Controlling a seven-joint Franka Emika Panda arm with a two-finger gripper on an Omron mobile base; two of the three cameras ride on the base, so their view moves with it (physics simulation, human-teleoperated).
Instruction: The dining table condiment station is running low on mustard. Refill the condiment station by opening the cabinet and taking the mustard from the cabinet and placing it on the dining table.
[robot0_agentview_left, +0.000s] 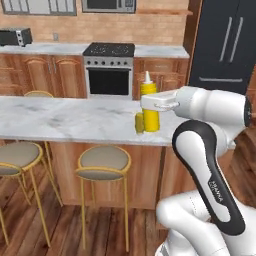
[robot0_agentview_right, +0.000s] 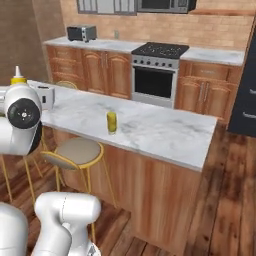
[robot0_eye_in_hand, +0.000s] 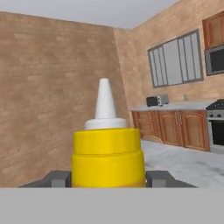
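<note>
I have the mustard (robot0_eye_in_hand: 107, 155) pinched between my two fingertips (robot0_eye_in_hand: 56, 178), one dark pad on each side of its yellow body, and the white nozzle points up toward the ceiling, so I carry it upright. In the left base view the mustard (robot0_agentview_left: 149, 107) sits in my gripper (robot0_agentview_left: 151, 104) in front of the dining table (robot0_agentview_left: 65, 120); its base hangs in the air, not yet over the marble. Well away from it, on the middle of the marble, stands a small yellow jar (robot0_agentview_left: 139, 122), and that is my first worry: if I lower or shift sideways carelessly, the bottle's foot or one of my pads could knock the jar over or push it along the top. The second worry is the release itself. My hold is high on the smooth, rounded body, so if I let go while the base is not yet seated flat, the tall bottle may tip, and a tipped bottle rolls easily on polished stone toward the near edge, where the stools (robot0_agentview_left: 104, 164) stand below. In the right base view the mustard (robot0_agentview_right: 18, 76) peeks up behind my own arm, still short of the table, which runs on to that side. A backward pull with one pad dragging on the plastic could also topple it.
</note>
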